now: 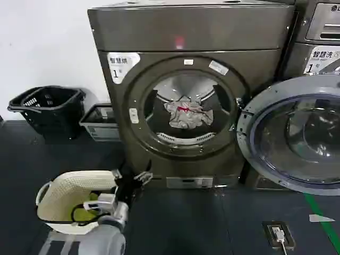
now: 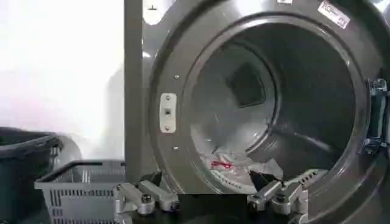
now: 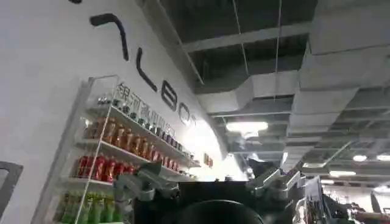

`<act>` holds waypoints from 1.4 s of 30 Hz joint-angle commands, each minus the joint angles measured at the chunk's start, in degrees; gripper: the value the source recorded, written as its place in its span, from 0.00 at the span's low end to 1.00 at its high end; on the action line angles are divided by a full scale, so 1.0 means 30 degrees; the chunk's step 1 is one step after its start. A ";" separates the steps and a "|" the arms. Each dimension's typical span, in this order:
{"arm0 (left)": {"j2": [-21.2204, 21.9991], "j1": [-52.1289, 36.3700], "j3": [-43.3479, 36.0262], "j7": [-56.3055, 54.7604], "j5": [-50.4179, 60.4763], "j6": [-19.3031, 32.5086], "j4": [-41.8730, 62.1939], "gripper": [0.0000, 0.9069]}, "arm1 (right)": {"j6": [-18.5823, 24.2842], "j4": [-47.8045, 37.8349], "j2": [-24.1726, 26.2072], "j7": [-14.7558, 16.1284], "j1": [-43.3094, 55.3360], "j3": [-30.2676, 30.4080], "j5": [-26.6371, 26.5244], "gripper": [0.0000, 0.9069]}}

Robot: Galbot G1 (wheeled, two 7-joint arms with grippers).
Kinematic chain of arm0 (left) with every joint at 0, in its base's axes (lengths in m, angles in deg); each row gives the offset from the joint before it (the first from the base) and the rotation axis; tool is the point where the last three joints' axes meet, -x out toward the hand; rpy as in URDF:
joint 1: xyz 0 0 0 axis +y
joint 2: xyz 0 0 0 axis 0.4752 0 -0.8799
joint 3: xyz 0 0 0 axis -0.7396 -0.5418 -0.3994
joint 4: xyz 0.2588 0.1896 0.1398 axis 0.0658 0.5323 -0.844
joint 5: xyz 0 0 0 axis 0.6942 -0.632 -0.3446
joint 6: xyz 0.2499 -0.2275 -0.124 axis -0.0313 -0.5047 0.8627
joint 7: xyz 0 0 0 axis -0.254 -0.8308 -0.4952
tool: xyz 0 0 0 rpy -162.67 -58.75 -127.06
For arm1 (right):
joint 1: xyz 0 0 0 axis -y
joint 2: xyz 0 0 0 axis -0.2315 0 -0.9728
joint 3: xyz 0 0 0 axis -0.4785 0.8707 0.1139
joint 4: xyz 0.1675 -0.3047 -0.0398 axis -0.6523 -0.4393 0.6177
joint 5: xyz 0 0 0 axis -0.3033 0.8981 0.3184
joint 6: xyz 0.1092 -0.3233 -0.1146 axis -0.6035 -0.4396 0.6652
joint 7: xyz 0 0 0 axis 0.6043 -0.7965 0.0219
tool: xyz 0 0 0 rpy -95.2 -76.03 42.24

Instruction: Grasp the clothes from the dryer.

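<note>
One gripper is at work: the left gripper (image 1: 129,179), its two fingers spread apart and holding nothing, hangs low in front of the dryer (image 1: 186,32), just below and to the left of the round porthole and apart from the machine's front panel. From the left wrist camera, the left gripper (image 2: 210,198) points into the open drum, with one fingertip (image 2: 164,201) on either side of a wide gap. The clothes (image 1: 187,112), a small crumpled bundle of light grey-white fabric with a red mark, lie on the bottom of the drum, well inside the porthole and untouched by the gripper. In the wrist view the clothes (image 2: 237,164) sit on the drum floor just beyond the rim.

The dryer's door (image 1: 297,133) stands swung fully open to the right. A white label with a "1" (image 1: 121,65) is stuck at the upper left of the porthole, and a red-pink light (image 1: 179,41) glows on the top panel. Just beside the left arm, on the dark floor, stands a cream basket (image 1: 74,194) with yellow-green cloth inside. Against the wall to the left are a black basket (image 1: 48,106) and a grey basket (image 1: 98,122).

The right gripper (image 3: 210,185), fingers also spread and empty, points upward toward a ceiling and a shelf of bottles (image 3: 116,158).
</note>
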 commanded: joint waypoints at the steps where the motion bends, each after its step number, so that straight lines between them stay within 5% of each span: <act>1: -0.0024 0.0045 -0.0002 0.0004 0.0002 0.0020 -0.0055 1.00 | 0.0428 -0.0010 0.0005 0.0022 -0.0015 0.0029 -0.0027 1.00; 42: -0.0019 0.0167 -0.0024 0.0092 -0.0255 0.0028 -0.0351 1.00 | 0.0835 -0.0042 -0.0079 0.0466 -0.0020 -0.0287 -0.0604 1.00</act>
